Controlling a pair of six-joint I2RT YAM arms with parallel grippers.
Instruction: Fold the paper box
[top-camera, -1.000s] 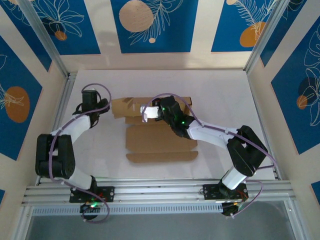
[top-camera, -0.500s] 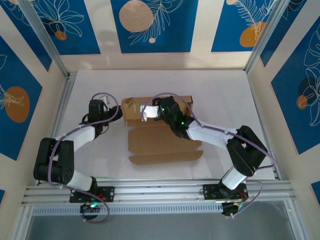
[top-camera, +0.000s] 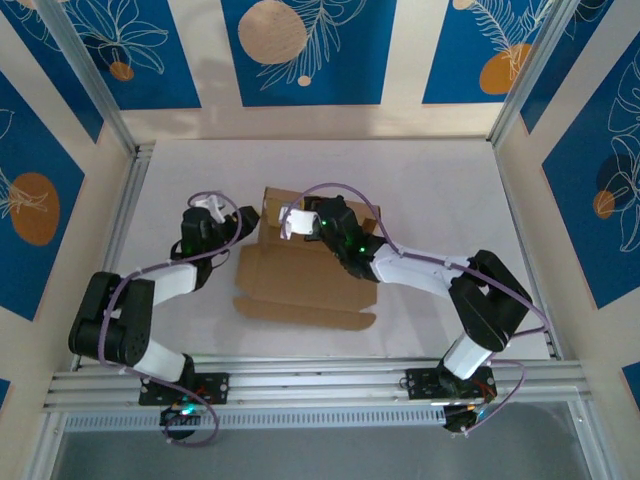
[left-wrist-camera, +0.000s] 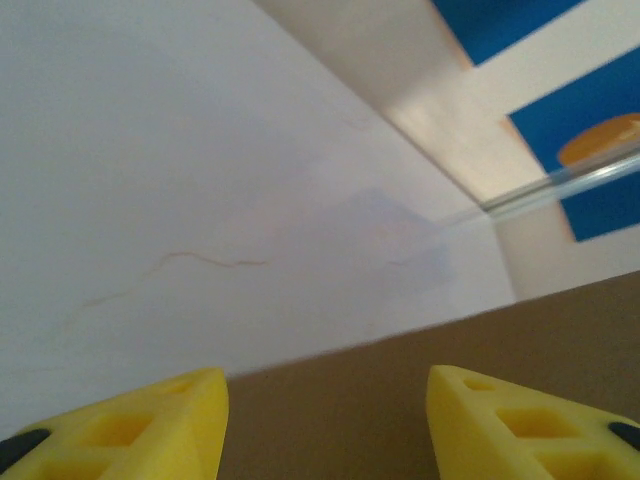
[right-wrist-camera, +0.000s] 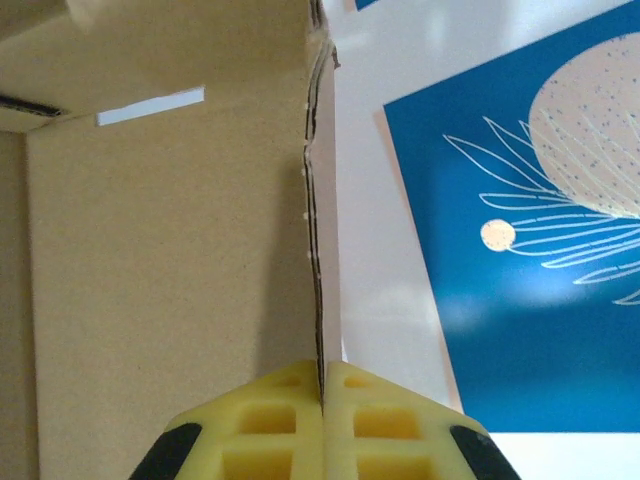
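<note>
The paper box is brown corrugated cardboard, lying mid-table with its base flat, its back wall raised and a front flap lying loose. My right gripper is shut on the top edge of the raised wall. The right wrist view has the wall's thin edge running straight up from my right gripper, and the box's inner face to the left. My left gripper is open at the box's left end. Its yellow fingers straddle a cardboard surface close under the camera.
The white tabletop is walled in by blue-and-cream patterned panels on three sides. An aluminium rail runs along the near edge, where both arm bases are mounted. Bare table lies behind the box and to its right.
The box has slid and turned leftward, and its left side flap has come in. My left gripper has moved right, up to the box's left end. The right gripper keeps its hold.
</note>
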